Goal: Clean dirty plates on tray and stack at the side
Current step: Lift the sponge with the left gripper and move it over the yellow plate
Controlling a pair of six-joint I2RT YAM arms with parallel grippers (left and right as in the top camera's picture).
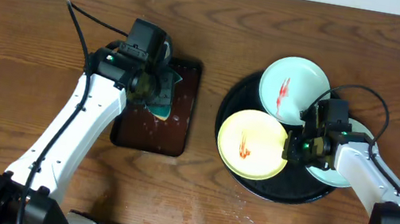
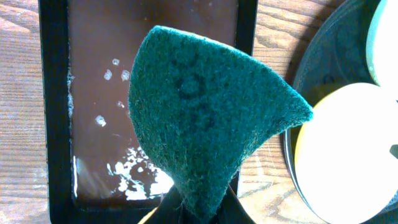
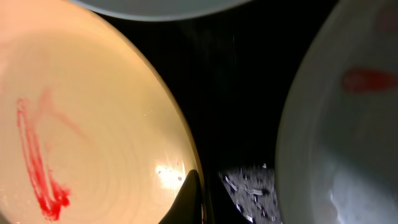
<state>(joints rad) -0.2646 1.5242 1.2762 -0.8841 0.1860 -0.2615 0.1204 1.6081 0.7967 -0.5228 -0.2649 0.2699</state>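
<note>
The black tray (image 1: pixel 235 101) holds three plates. A pale mint plate (image 1: pixel 292 86) with a red smear leans at its back. A pale yellow plate (image 1: pixel 253 143) with a red smear lies at its front left. A white plate (image 1: pixel 333 176) lies at the right, partly under my right arm, and has a red smear in the right wrist view (image 3: pixel 336 137). My right gripper (image 1: pixel 296 147) is shut on the yellow plate's right rim (image 3: pixel 81 124), one finger (image 3: pixel 194 198) over the inside. My left gripper (image 1: pixel 157 85) is shut on a teal sponge (image 2: pixel 205 118) above the brown tray.
A dark-brown rectangular tray (image 1: pixel 150 132) with water droplets (image 2: pixel 93 74) lies left of the black tray. A strip of wood tabletop (image 1: pixel 204 129) separates the two trays. The black tray's edge (image 2: pixel 323 50) shows in the left wrist view.
</note>
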